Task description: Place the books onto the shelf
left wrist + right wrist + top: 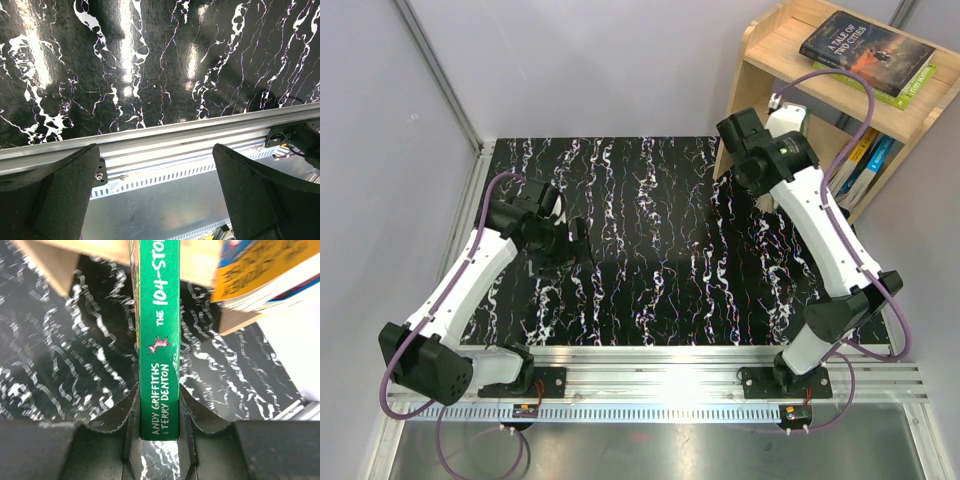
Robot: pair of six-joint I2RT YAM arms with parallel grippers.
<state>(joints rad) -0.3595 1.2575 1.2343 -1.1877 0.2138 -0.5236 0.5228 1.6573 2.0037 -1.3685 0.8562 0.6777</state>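
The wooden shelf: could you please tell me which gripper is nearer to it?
Right. The right gripper is close by the shelf, at its front corner, shut on a green book. The left gripper hangs open over the table, on its left side, well away.

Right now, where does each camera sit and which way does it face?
Top external: above and behind the bases, looking down on black marbled table, both white arms, light wooden shelf far right.
Left wrist: faces table's near aluminium rail; open left gripper frames it.
Right wrist: faces shelf; right gripper clamps green paperback's spine.
All share the table.
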